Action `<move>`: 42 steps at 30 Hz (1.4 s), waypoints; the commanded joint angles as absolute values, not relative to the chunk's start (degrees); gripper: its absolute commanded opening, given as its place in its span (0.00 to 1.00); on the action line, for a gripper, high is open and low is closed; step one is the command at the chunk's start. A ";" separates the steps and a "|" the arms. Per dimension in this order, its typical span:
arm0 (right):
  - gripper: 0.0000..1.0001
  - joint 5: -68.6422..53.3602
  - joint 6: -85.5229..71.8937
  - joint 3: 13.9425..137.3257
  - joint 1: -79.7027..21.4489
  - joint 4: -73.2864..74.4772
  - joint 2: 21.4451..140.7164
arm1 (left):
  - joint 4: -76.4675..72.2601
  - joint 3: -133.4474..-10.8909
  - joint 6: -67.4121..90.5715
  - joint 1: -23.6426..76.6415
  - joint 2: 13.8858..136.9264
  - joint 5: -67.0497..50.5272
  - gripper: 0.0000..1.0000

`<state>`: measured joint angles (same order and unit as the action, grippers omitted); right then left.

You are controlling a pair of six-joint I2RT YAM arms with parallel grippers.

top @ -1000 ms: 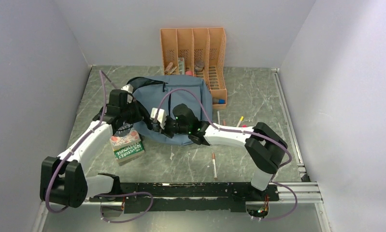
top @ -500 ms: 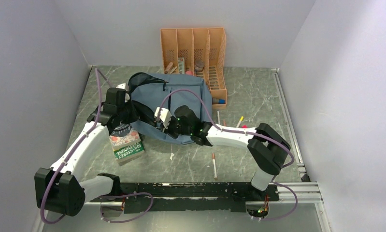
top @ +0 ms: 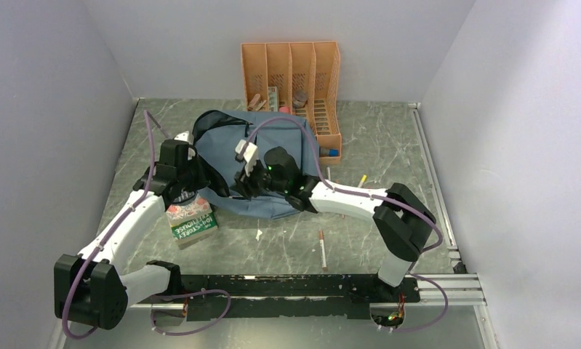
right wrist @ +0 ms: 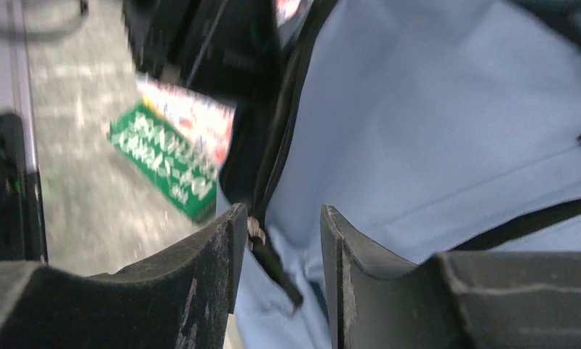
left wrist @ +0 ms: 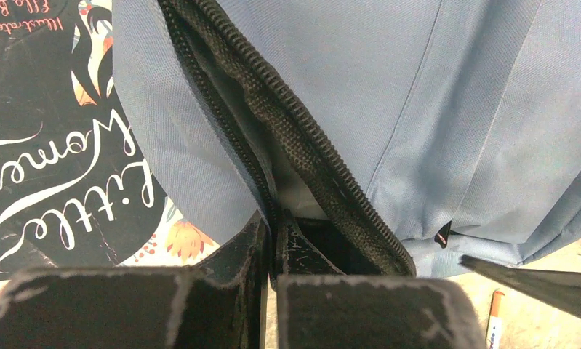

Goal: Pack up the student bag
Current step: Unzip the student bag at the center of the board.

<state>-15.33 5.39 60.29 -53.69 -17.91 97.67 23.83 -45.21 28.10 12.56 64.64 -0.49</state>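
Observation:
The student bag (top: 276, 149), dusty blue with black zip trim, lies flat in the middle of the table. My left gripper (top: 193, 177) is at its left side, shut on the bag's zip edge (left wrist: 273, 218); the opening gapes dark beside the zip teeth (left wrist: 309, 156). My right gripper (top: 239, 185) hovers over the bag's front left part. In the right wrist view its fingers (right wrist: 223, 240) stand apart over the blue fabric (right wrist: 418, 131). The black zip pull (right wrist: 273, 260) hangs loose between them, close to the left finger.
A book (top: 191, 222) lies just left of the bag, under my left arm, its cover (left wrist: 47, 160) reading "Little Women". An orange file organizer (top: 294, 80) stands at the back wall. Pens (top: 322, 247) (top: 361, 180) lie scattered on the table right of the bag.
My right gripper has opened and let go of the zip pull, after moving away from the bases. The left gripper stays shut on the bag's edge; the bag's left side has hardly shifted.

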 commanded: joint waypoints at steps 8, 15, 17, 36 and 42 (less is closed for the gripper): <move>0.55 -13.19 -7.96 71.04 -53.66 -19.83 104.27 | 20.48 -41.86 30.27 12.30 62.64 -2.54 0.05; 0.57 -12.54 -8.37 75.62 -54.67 -17.78 109.10 | 20.21 -41.79 29.99 12.30 62.49 -3.12 0.05; 0.57 -11.96 -8.08 76.77 -55.14 -17.36 110.34 | 20.21 -41.75 29.93 12.30 62.41 -3.08 0.05; 0.61 -6.59 0.48 75.50 -60.58 -14.25 111.46 | 20.46 -42.16 30.32 12.30 62.75 -2.64 0.05; 0.40 4.26 1.79 74.96 -61.39 -14.94 112.32 | 20.87 -42.54 30.32 12.30 62.75 -2.46 0.05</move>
<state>-2.35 0.58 76.31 -59.90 -15.75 112.25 22.83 -41.58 29.65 12.49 63.42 -1.48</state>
